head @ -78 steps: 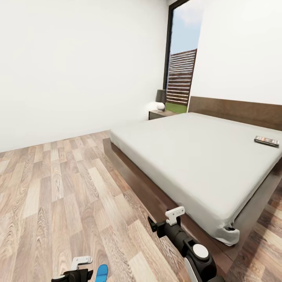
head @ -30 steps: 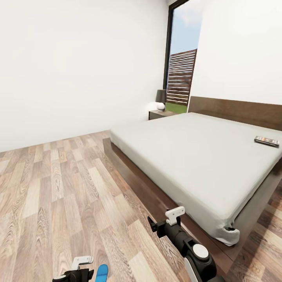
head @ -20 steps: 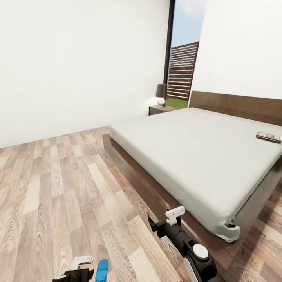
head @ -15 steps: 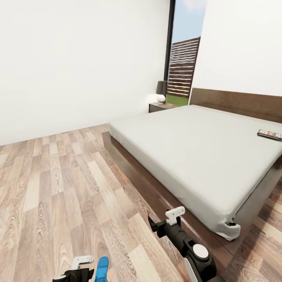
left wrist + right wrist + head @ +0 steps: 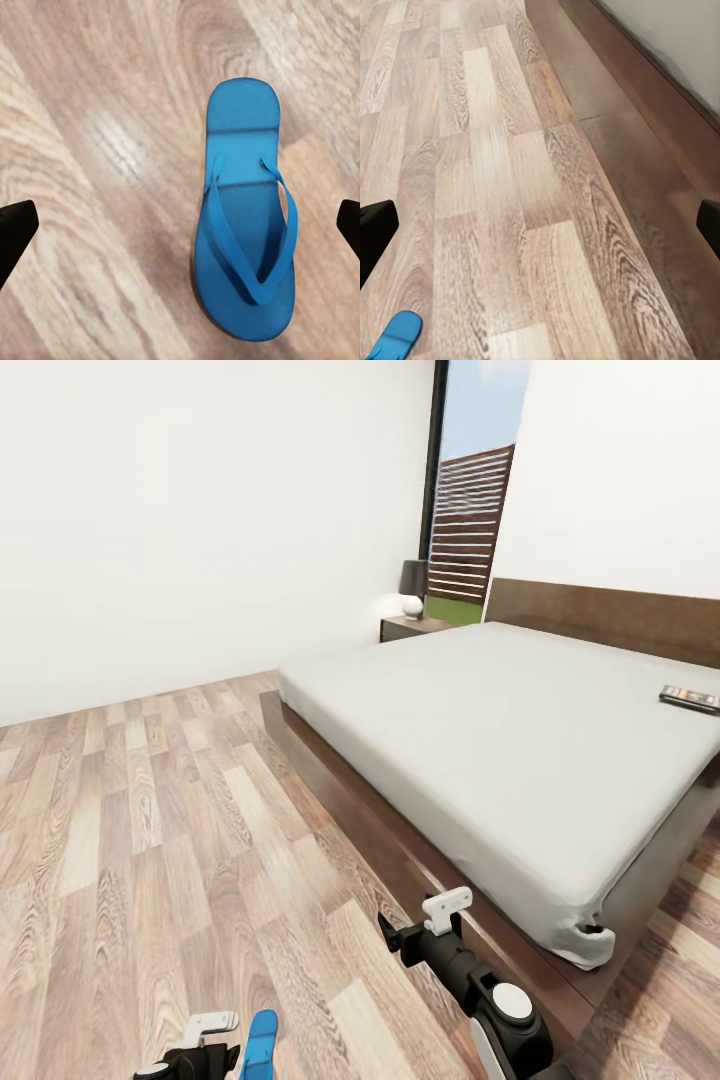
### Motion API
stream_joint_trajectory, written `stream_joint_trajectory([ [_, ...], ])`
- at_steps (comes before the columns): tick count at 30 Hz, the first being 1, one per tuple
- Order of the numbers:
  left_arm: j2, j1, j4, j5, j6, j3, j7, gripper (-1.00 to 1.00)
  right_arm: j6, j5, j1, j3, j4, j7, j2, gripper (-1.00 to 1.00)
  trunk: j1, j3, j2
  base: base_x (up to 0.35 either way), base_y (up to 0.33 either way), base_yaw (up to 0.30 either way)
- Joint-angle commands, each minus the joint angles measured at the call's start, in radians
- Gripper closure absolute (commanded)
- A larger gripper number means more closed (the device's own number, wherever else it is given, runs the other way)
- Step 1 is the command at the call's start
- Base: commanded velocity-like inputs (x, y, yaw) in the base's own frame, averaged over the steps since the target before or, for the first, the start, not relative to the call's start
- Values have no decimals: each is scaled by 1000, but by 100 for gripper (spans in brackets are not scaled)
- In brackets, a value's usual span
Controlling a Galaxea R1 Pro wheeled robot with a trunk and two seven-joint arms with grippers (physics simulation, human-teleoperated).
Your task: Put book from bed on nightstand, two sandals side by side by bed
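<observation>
One blue sandal [image 5: 245, 225] flat on the plank floor [image 5: 150, 840], straight under the left claw [image 5: 180, 225], jaws spread wide and clear of it. Right claw [image 5: 540, 225] also released, empty, over bare floor just beside the bed [image 5: 520, 740] frame. Book [image 5: 690, 698] far beyond the right claw on the mattress's far side; nightstand [image 5: 410, 626] at the far bed corner.

A bright blue sandal [image 5: 244, 225] lies on the brown wood-grain floor [image 5: 150, 840]; the bed [image 5: 500, 730] is light grey with a dark brown frame.
</observation>
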State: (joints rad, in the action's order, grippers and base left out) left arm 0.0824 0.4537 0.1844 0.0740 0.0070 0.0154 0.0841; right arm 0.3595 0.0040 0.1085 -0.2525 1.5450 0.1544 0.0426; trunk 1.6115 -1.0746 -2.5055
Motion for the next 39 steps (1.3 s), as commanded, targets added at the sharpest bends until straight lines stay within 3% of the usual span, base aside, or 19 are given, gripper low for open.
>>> stream_joint_trajectory([
  [1,0,0,0,8,1,1,5,-100,6,1,0,1,1,4,0,-100,0,-1,0,0,0,0],
  [12,0,0,0,8,-1,1,5,-100,6,1,0,1,1,4,0,-100,0,-1,0,0,0,0],
  [23,0,0,-1,9,-1,1,5,-100,6,1,0,1,1,4,0,-100,5,-43,-3,0,0,0],
  [39,0,0,-1,9,-1,1,5,-100,6,0,0,1,1,4,0,-100,5,-43,-3,0,0,0],
])
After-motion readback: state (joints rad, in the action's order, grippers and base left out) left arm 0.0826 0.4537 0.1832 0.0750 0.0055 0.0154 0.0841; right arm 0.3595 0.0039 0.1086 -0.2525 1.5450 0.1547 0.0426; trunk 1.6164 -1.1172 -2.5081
